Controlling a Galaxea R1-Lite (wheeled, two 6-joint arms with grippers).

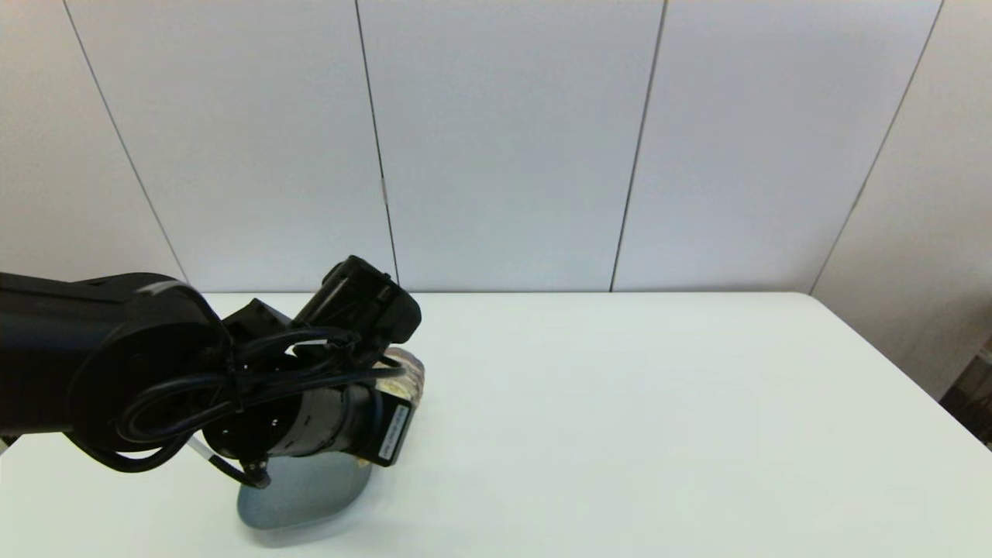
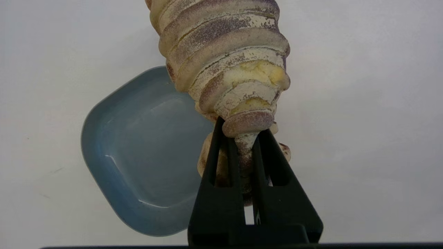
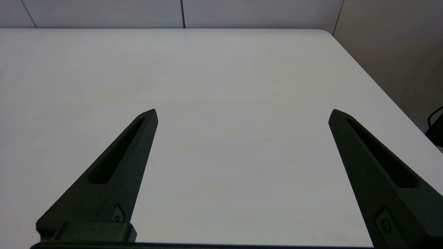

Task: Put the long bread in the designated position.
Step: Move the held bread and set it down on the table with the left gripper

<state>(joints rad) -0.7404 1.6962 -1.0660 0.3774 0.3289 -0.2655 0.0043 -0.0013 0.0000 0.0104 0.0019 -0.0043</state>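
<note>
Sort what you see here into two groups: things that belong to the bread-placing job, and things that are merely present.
Part of the job:
- long bread, pinched at one end
- left gripper, shut on the bread, above the table
- white table, where the bread must go

Merely present:
- blue-grey dish, empty
- right gripper, open, holding nothing

The left arm (image 1: 116, 364) is showing as a thick matte black body at the left edge of the head view, ending in a rounded joint housing. Glossy black cables (image 1: 232, 384) are looping across its front, and a thin white wire is peeking out beneath. A cylindrical wrist section is carrying small holes and a white label (image 1: 394, 431) with fine print. A boxy black camera module (image 1: 364, 298) is sitting above it. The left gripper (image 2: 238, 138) and right gripper (image 3: 242, 116) are showing long, tapered black fingers (image 3: 117, 173) with slotted hollows and a small screw near each base.
</note>
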